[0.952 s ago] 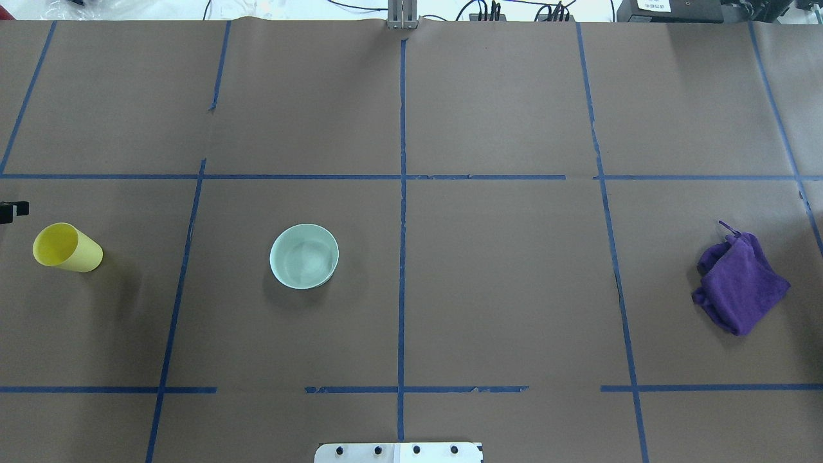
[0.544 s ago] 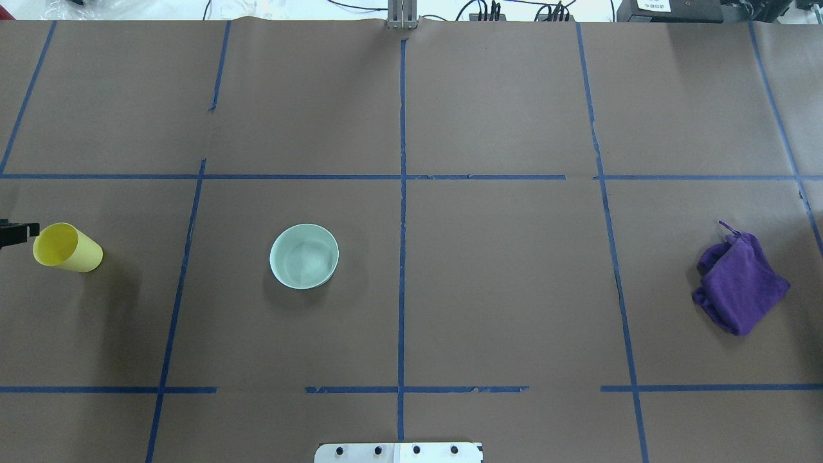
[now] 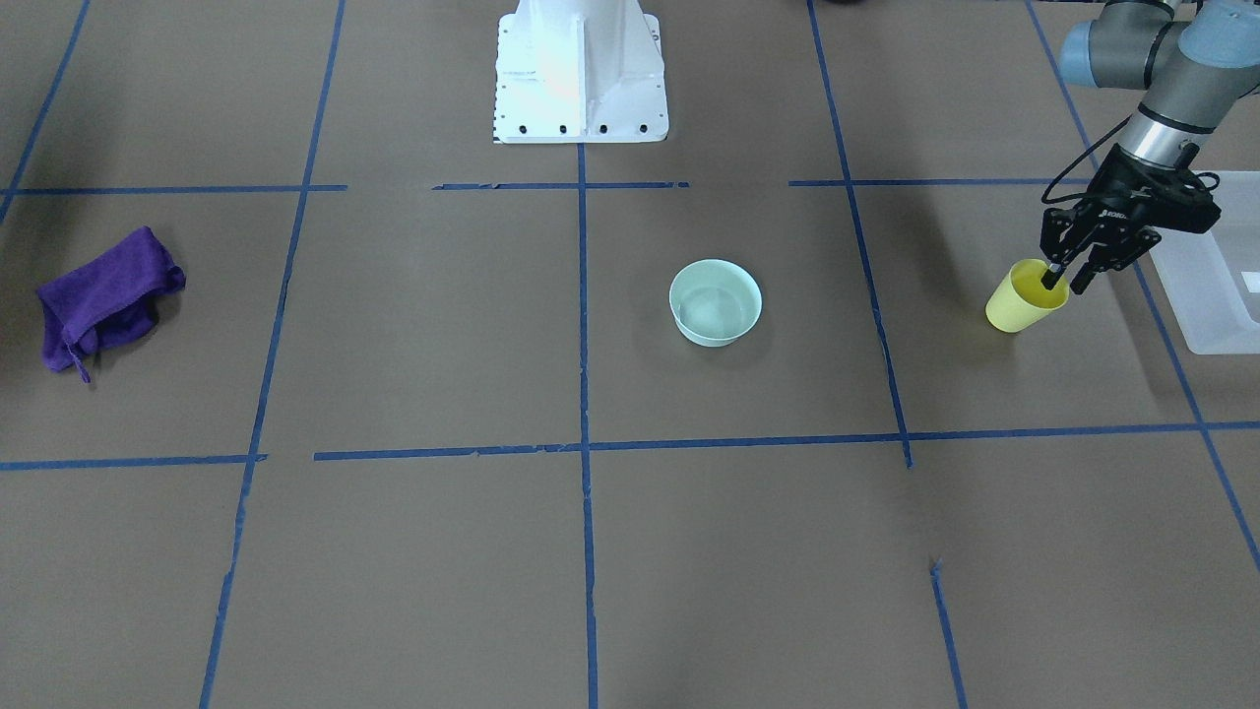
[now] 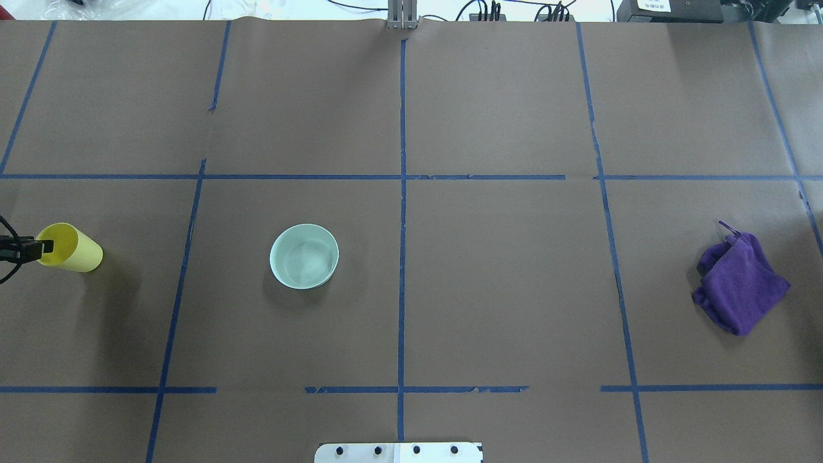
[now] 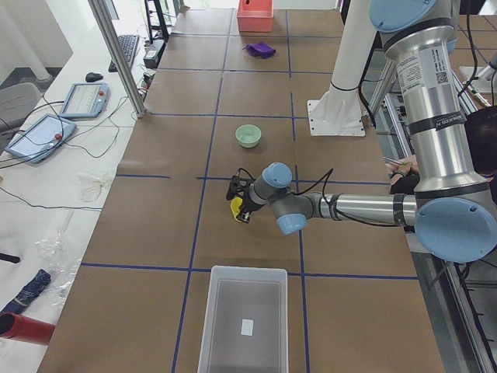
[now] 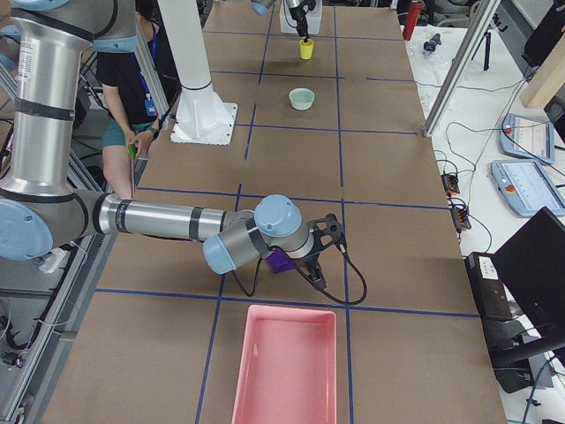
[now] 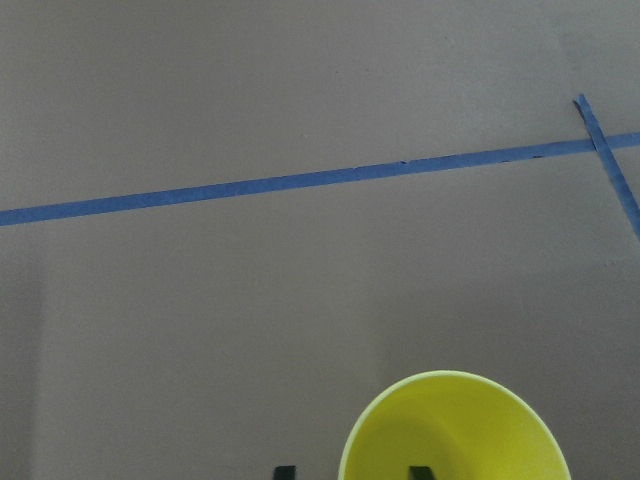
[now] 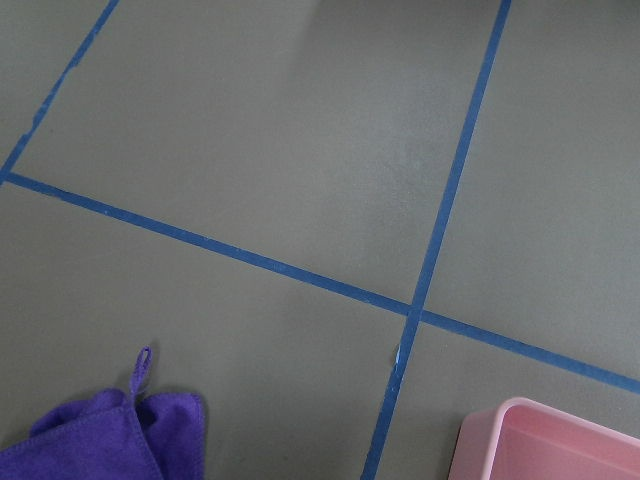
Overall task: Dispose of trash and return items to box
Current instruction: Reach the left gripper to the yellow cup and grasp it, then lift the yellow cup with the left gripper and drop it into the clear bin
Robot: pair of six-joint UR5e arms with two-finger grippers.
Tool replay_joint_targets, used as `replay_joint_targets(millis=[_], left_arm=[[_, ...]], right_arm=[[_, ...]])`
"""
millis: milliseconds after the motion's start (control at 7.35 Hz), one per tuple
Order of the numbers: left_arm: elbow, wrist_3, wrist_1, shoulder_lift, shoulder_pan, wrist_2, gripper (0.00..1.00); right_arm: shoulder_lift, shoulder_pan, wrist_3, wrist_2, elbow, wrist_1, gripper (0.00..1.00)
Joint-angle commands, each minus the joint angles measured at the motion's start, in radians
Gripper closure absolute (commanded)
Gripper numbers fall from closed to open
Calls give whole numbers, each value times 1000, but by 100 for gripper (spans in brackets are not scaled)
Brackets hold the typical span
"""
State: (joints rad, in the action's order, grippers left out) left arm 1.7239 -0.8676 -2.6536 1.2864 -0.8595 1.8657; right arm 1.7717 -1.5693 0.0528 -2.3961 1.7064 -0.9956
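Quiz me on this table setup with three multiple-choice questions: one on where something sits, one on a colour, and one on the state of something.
1. Where is the mint-green bowl?
A) on the table, between the yellow cup and the cloth
B) stacked inside the yellow cup
C) held up in a gripper

2. What colour is the cloth?
A) red
B) purple
C) white

3. How does the left gripper stand at the yellow cup?
A) shut, high above it
B) open, one finger inside the rim and one outside
C) shut on the cup's base

Answers:
1 A: the overhead view shows the bowl on the table between the two.
2 B: the cloth is purple in every view that shows it.
3 B: the left wrist view shows one fingertip inside the cup wall and the other outside it.
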Motion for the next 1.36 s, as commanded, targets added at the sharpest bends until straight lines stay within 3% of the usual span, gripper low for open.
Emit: replay_joint_targets(millis=[0, 136, 272, 544, 816, 1224], left_arm=[[6, 28, 6, 4, -3, -4, 100], [16, 126, 8, -1, -12, 69, 100], [14, 251, 11, 4, -76, 202, 100], [19, 536, 94, 1, -316, 430, 100], [20, 837, 231, 1, -490, 510, 100], [3, 1441, 586, 7, -804, 509, 100]], right_arm=[[0, 0, -2, 0, -1, 2, 0], [0, 0, -4, 0, -2, 2, 0], [0, 0, -2, 0, -2, 2, 0], [0, 0, -4, 0, -2, 2, 0], [0, 0, -4, 2, -4, 0, 0], [0, 0, -10, 2, -13, 2, 0]])
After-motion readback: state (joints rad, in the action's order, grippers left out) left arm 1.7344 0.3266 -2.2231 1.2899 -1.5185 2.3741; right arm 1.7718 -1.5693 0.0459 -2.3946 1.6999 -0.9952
